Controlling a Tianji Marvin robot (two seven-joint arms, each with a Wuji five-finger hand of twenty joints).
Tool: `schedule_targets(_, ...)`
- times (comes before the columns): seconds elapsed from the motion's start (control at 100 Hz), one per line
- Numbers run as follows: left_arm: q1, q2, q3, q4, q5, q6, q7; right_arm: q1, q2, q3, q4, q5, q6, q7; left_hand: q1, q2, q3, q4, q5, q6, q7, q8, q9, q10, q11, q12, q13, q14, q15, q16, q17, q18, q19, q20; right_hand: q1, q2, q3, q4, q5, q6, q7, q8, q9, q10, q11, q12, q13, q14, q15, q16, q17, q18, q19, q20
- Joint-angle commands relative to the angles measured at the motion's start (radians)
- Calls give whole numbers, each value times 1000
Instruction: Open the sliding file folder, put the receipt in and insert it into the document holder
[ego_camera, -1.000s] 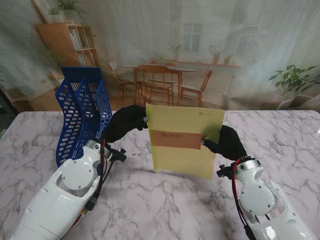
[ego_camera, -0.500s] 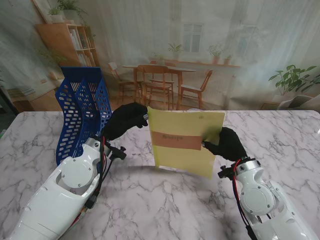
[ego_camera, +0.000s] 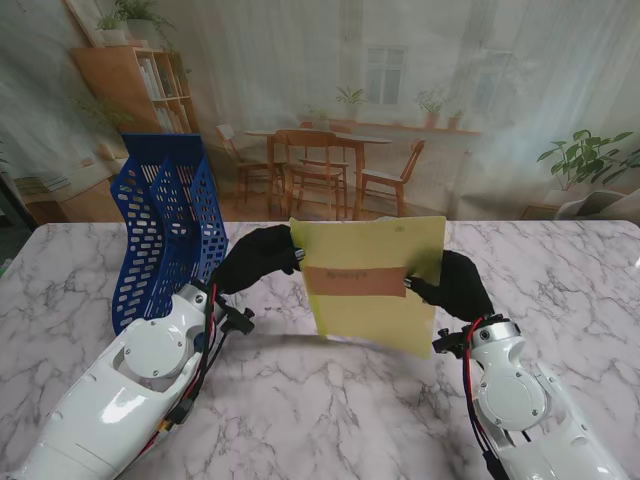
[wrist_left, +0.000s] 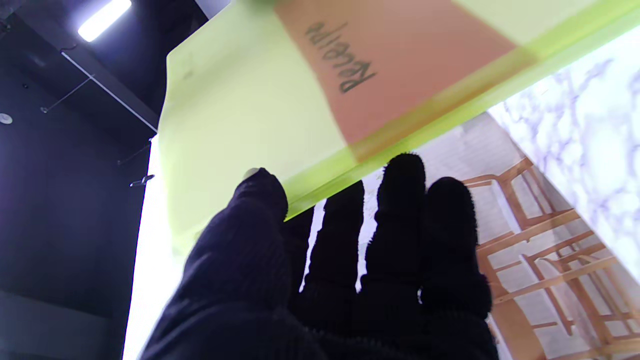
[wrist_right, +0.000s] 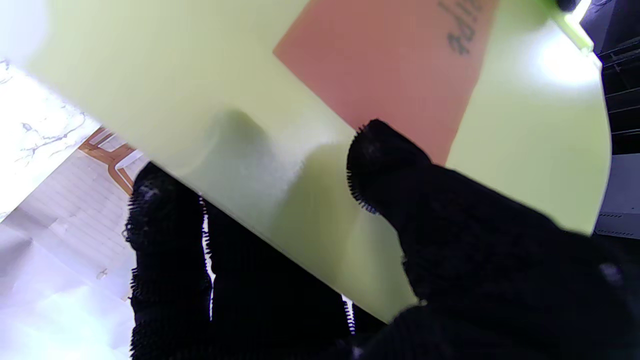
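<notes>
The yellow-green file folder (ego_camera: 372, 280) hangs upright above the table between both black-gloved hands, with the orange receipt (ego_camera: 354, 281) showing through its sheet. My left hand (ego_camera: 258, 257) pinches the folder's left edge (wrist_left: 320, 190) between thumb and fingers. My right hand (ego_camera: 458, 283) holds the right edge, thumb pressed on the front of the folder (wrist_right: 240, 150) beside the receipt (wrist_right: 390, 70). The word on the receipt (wrist_left: 395, 70) reads in the left wrist view. The blue mesh document holder (ego_camera: 165, 225) stands at the far left, close to my left hand.
The marble table (ego_camera: 320, 400) stretches in front of the folder. A printed backdrop of a room rises behind its far edge. Both white forearms (ego_camera: 140, 380) come in from the near corners.
The folder has dipped on the left and shifted a little to the right, its top edge now more level. My left hand moved down along its left edge, while my right hand kept its hold and hardly moved.
</notes>
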Motion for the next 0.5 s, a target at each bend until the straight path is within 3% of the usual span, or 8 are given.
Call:
schedule_targets(0.0, 4, 3, 12, 22, 8, 6, -26, -3, -6, -2, -6, 3, 4, -6, 49, -6, -4, 18, 10, -46, -13, 4, -4, -33, -14, -9, -10, -11, -16, -1, -6, -35, -11, -3, 65, 75, 72, 46, 50, -82, 94, 50, 13, 5, -12, 11, 29, -19, 65, -1, 1, 10, 22, 9)
schedule_targets(0.23, 1, -3, 25, 46, 14, 10, -11, -7, -7, -2, -12, 7, 7, -10, 66, 9, -4, 12, 101, -64, 47, 25, 106, -43, -10, 46, 37, -23, 1, -7, 35, -43, 14, 6, 65, 77, 71, 46, 48, -81, 95, 50, 13, 5, -11, 11, 28, -20, 64, -1, -1, 9, 21, 8)
schedule_targets(0.49, -4, -11, 31, 37, 41, -3, 37, -5, -3, 1, -3, -23, -7, -6, 65, 1, 1, 16, 134, -59, 144, -3, 179, -31, 6, 59, 104, -38, 40, -13, 100, -54, 57, 6, 65, 73, 72, 47, 54, -82, 96, 50, 19, 7, -9, 10, 34, -19, 69, 1, 3, 11, 24, 9)
